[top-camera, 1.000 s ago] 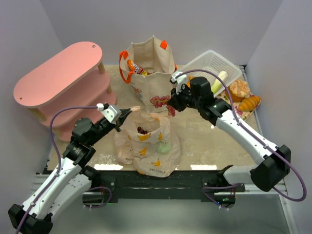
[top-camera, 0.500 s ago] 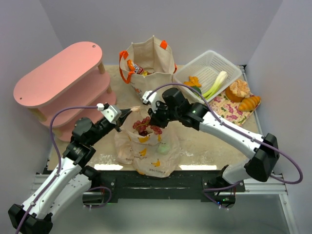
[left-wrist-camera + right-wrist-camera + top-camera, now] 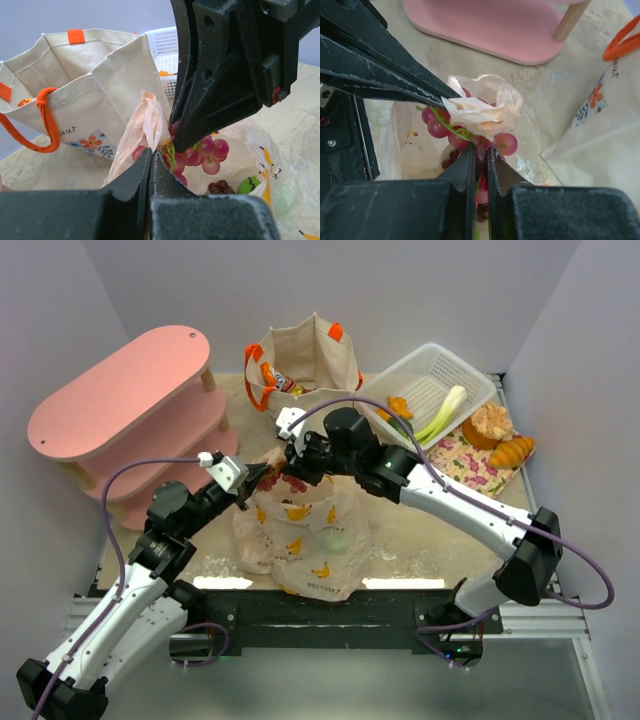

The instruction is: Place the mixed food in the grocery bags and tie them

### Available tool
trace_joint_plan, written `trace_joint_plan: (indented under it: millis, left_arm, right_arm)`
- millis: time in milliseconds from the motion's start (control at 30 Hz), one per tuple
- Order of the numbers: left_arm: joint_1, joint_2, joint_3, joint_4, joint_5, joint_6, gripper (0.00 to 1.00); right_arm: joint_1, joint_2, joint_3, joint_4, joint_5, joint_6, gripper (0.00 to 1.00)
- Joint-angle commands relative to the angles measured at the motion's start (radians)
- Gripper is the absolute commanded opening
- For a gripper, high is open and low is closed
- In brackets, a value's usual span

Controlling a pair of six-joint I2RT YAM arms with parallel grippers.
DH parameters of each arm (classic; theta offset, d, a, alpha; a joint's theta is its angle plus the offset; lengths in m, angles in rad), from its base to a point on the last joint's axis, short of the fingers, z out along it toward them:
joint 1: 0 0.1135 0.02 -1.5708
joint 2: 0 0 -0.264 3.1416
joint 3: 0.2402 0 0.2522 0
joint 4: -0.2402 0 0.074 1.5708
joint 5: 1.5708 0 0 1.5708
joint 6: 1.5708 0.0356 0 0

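While the right gripper (image 3: pixel 480 150) pinches them, grapes (image 3: pixel 438 128) overhang the bag (image 3: pixel 300 540)

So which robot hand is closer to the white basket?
Right. The right gripper holds grapes over the plastic bag, between the basket and the left gripper, which pinches the bag farther left.

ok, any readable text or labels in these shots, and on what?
"seur": tail of a word on the canvas tote, cut off at the orange handle.
Snack packet in the tote: print too small to read.
Peach plastic bag: marks beside the banana prints blurred, unreadable.
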Motion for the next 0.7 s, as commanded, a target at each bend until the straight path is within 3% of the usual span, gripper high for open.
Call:
trace_joint_plan:
  millis: [0, 467, 500, 667]
  left_arm:
    - [-0.007, -0.008, 0.017, 0.039, 0.024, -0.008, 0.00]
    - [-0.007, -0.028, 0.015, 0.038, 0.006, -0.008, 0.00]
    - [-0.007, -0.029, 0.015, 0.038, 0.004, -0.008, 0.00]
    - [-0.007, -0.033, 0.014, 0.036, 0.004, -0.008, 0.00]
  right_arm:
    - [0.020, 0.037, -0.022, 0.132, -0.059, 0.014, 0.00]
    - [0.032, -0.107, -0.231, -0.005, 0.099, 0.128, 0.01]
    - [0.032, -0.104, -0.238, -0.012, 0.096, 0.134, 0.04]
    - [0.032, -0.089, -0.193, -0.060, 0.096, 0.135, 0.45]
